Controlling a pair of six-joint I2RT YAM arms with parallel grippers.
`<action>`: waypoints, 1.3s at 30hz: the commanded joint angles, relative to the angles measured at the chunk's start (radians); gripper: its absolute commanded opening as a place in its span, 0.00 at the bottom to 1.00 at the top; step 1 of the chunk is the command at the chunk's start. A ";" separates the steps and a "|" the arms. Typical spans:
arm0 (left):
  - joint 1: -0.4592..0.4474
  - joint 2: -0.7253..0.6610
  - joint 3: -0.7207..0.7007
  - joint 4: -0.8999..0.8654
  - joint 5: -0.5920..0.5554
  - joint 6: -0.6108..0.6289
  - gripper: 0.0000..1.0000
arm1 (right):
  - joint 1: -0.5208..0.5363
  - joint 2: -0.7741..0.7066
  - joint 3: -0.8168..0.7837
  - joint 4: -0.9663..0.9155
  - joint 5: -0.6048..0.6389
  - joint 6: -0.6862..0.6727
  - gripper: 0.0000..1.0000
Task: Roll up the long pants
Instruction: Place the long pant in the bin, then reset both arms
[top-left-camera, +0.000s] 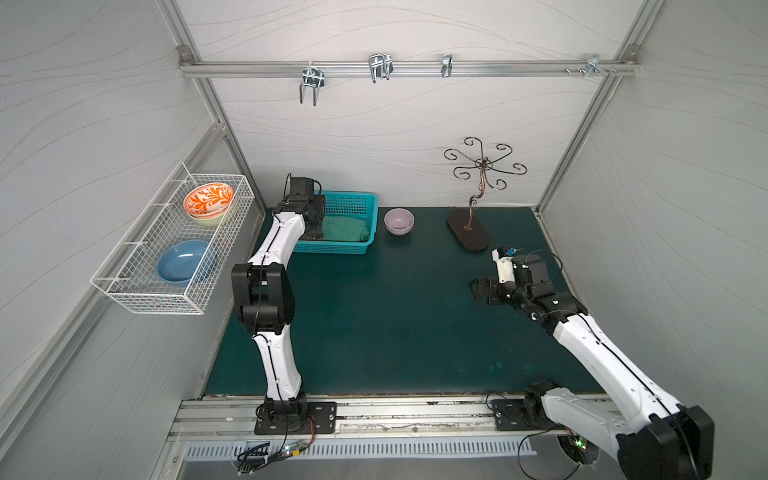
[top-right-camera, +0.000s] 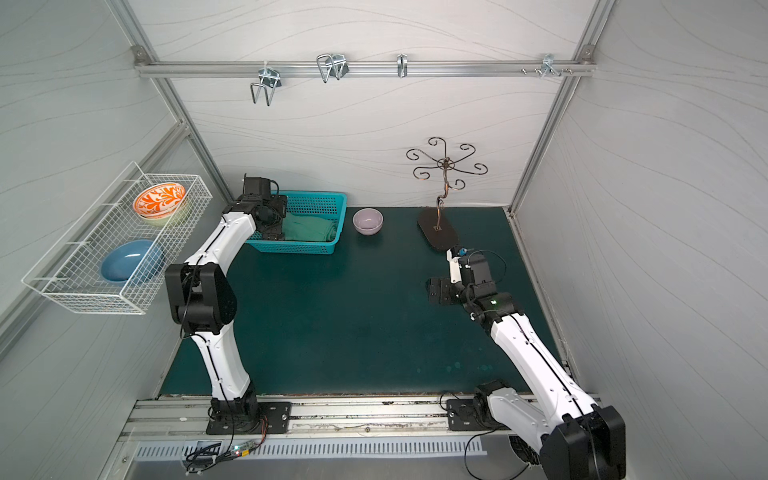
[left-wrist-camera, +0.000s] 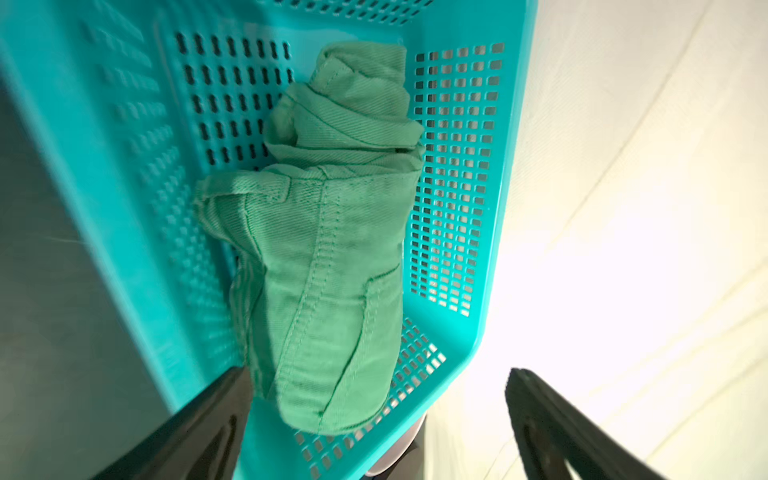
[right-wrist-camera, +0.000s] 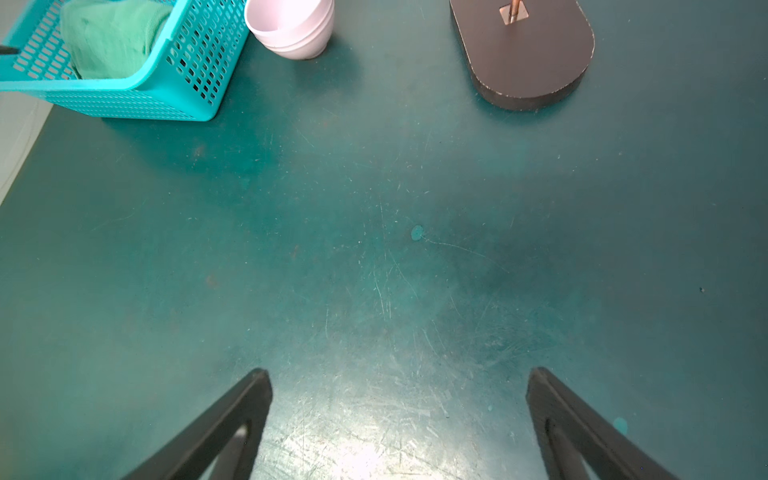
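A white wire basket (top-left-camera: 158, 301) hangs on the left wall. At its far end an orange-patterned bowl (top-left-camera: 208, 198) sits nested in a pale bowl (top-left-camera: 206, 220), and at its near end lies a blue bowl (top-left-camera: 185, 262).

Right of it, at the far left corner of the counter (top-left-camera: 374, 332), stands a turquoise perforated basket (top-left-camera: 332, 248). The long pants (top-left-camera: 345, 230) lie inside it as a rolled green bundle in its right half, along a side wall. The left tool (left-wrist-camera: 379, 374) hovers above the left half of this basket with its jaws spread wide and gripping nothing. In the left wrist view the roll's end sits between the fingers, just beside 1 finger (left-wrist-camera: 232, 399).

Further right a lilac bowl (top-left-camera: 399, 220) stands close to the basket near the far wall. Beyond it is a metal scroll stand (top-left-camera: 468, 235) on a dark oval base. The right tool (right-wrist-camera: 399, 374) hovers just near of that base, well above bare counter, jaws wide apart and holding nothing.

Walls close the counter on the left, far and right sides. The near edge meets a metal rail (top-left-camera: 374, 415) carrying both arm bases. The broad middle and near part of the counter lie open between the 2 arms.
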 joint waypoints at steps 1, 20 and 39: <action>-0.024 -0.109 -0.054 -0.042 -0.079 0.130 1.00 | -0.006 -0.034 -0.011 0.011 0.020 0.023 0.99; -0.166 -0.917 -1.126 0.266 -0.416 1.019 0.96 | -0.084 -0.242 -0.200 0.151 0.239 0.024 0.99; 0.004 -0.637 -1.422 1.274 -0.219 1.357 0.99 | -0.304 0.003 -0.432 0.786 0.105 -0.145 0.99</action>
